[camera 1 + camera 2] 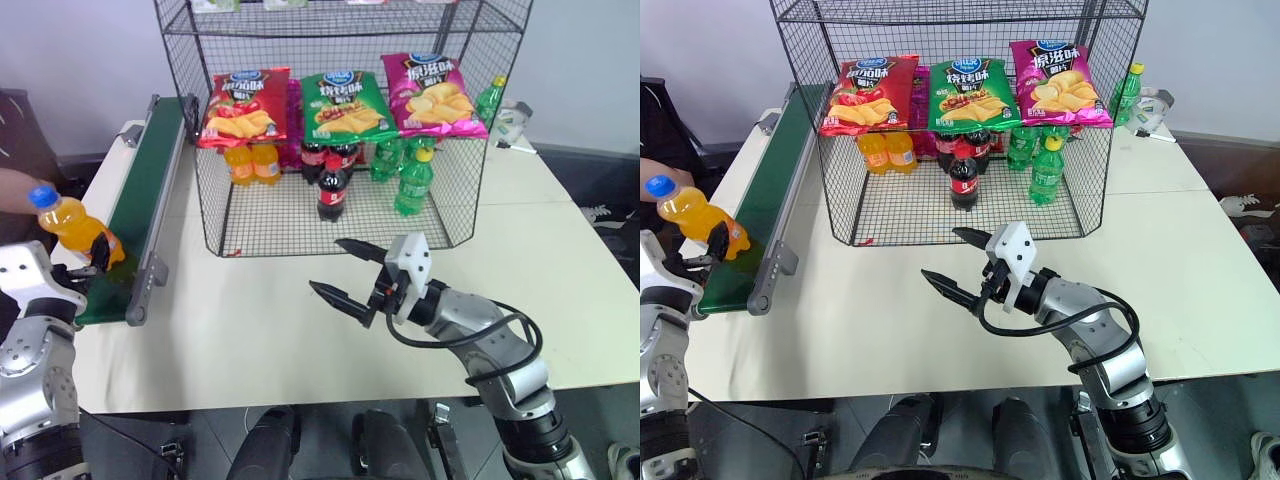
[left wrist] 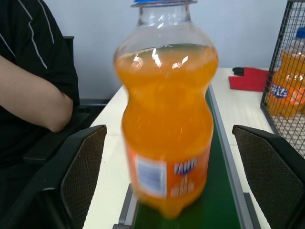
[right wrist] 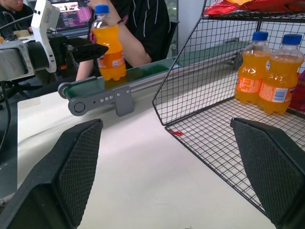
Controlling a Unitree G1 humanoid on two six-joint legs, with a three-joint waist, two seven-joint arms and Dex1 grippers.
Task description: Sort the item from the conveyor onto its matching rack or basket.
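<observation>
The item, a clear bottle of orange soda (image 1: 78, 228) with a blue cap, stands on the near end of the dark-green conveyor (image 1: 150, 170), leaning a little. A person's arm (image 1: 12, 190) is behind it. My left gripper (image 2: 167, 131) is open around the bottle; in the left wrist view there is a gap between each finger and the bottle's sides. My right gripper (image 1: 328, 265) hangs open and empty over the table, in front of the black wire rack (image 1: 210, 205).
On the rack floor stand two orange soda bottles (image 1: 252, 160), cola bottles (image 1: 333, 190) and green bottles (image 1: 413, 183). Crisp bags (image 1: 345, 103) lie on the shelf above. A person sits beside the conveyor (image 2: 33, 86). A green bottle (image 1: 490, 97) stands behind the rack.
</observation>
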